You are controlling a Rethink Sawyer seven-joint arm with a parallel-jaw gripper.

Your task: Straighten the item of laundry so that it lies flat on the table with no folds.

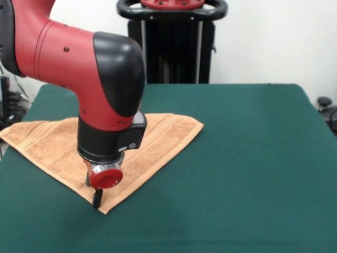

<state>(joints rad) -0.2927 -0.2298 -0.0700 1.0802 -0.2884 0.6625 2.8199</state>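
Note:
The tan terry towel lies on the left half of the dark green table. It is folded into a rough triangle, with one corner at the left edge, one at the right and one pointing toward the camera. Woven border bands run along its right side. No label shows. My gripper hangs from the red and black arm and is down at the towel's near corner, touching or just above it. The arm hides the middle of the towel. The gripper is open and does not hold the cloth.
The black pedestal stands behind the table's far edge. Dark gear shows beyond the right edge and the left edge. The towel's left corner lies close to the table's left edge.

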